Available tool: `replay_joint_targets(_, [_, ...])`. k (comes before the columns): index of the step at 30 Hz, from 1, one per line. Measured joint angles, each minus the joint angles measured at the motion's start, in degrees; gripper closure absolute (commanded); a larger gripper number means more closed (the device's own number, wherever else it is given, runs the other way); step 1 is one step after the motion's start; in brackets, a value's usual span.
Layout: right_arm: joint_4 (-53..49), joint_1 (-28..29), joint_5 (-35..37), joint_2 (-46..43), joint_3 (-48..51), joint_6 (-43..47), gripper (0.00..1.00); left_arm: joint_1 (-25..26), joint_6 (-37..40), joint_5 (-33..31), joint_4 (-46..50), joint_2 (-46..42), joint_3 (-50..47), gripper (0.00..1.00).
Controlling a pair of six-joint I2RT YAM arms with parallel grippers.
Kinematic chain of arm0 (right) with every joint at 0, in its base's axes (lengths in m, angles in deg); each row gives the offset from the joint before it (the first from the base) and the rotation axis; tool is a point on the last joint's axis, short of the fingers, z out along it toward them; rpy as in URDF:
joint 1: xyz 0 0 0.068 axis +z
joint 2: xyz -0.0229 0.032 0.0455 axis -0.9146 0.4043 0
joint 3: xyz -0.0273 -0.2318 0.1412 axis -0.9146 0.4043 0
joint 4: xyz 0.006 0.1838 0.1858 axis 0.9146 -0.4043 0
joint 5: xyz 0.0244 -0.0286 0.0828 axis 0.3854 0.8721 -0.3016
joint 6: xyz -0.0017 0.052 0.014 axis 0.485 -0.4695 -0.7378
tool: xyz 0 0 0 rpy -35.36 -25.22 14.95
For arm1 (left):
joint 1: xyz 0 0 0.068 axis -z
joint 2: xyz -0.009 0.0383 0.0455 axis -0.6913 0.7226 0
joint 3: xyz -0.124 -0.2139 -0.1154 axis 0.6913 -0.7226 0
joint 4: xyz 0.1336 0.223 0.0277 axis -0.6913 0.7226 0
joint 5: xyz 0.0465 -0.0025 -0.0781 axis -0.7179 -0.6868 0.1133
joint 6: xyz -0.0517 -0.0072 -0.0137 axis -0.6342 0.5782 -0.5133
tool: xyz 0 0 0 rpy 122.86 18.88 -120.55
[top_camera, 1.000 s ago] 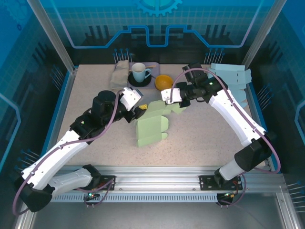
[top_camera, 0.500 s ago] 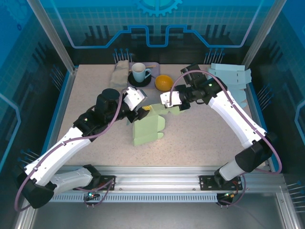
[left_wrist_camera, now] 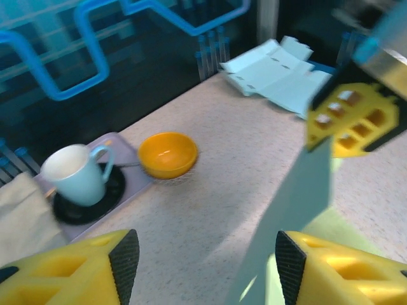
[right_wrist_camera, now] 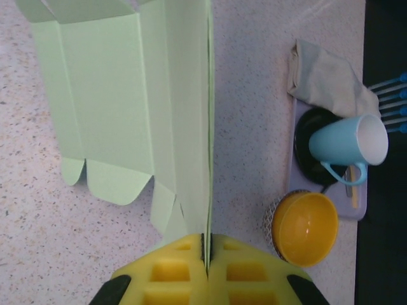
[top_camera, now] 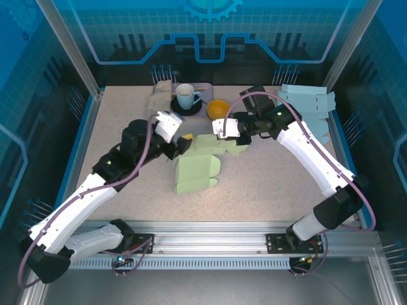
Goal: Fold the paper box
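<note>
Centrally on the speckled table (top_camera: pixel 273 184), the pale green paper box (top_camera: pixel 198 170) lies partly folded, one panel standing on edge. The right gripper (right_wrist_camera: pixel 206 244) is pinched tight on that panel's edge. The left gripper (left_wrist_camera: pixel 203 267) stands with its fingers apart beside the sheet; the blurred wrist view leaves contact uncertain. An orange bowl (top_camera: pixel 218 109) sits behind.

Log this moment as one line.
right gripper: shut on pale green paper box | left gripper: open, near box | fold: unfinished
</note>
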Motion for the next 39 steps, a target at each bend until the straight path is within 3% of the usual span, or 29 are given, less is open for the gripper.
replay_joint_targets(4, [0.7,-0.87,3.02,2.38,-0.02,-4.09,1.0,-5.64,-11.67,-1.88,2.8,-2.97,-0.22,0.43])
replay_joint_targets(10, [0.02,-1.99,6.82,8.9,-1.27,-11.39,1.0,-5.46,-27.21,5.92,2.21,-7.19,-7.1,0.44])
replay_joint_targets(14, [-0.48,-2.71,7.87,12.26,-2.19,-15.45,1.0,-3.32,-32.5,9.01,-2.25,-6.62,-14.12,0.45])
replay_joint_targets(20, [-3.23,-4.7,6.05,16.9,-5.16,-19.12,1.0,-2.49,-33.64,10.4,-10.19,0.11,-18.43,0.45])
replay_joint_targets(28, [-6.69,-7.04,1.25,19.04,-5.68,-19.76,1.0,-2.95,-28.35,10.36,-19.15,14.53,-18.1,0.44])
replay_joint_targets(39, [-7.13,-7.76,-3.04,19.04,-5.68,-19.5,1.0,-4.48,-24.04,4.37,-20.61,20.2,-17.09,0.35])
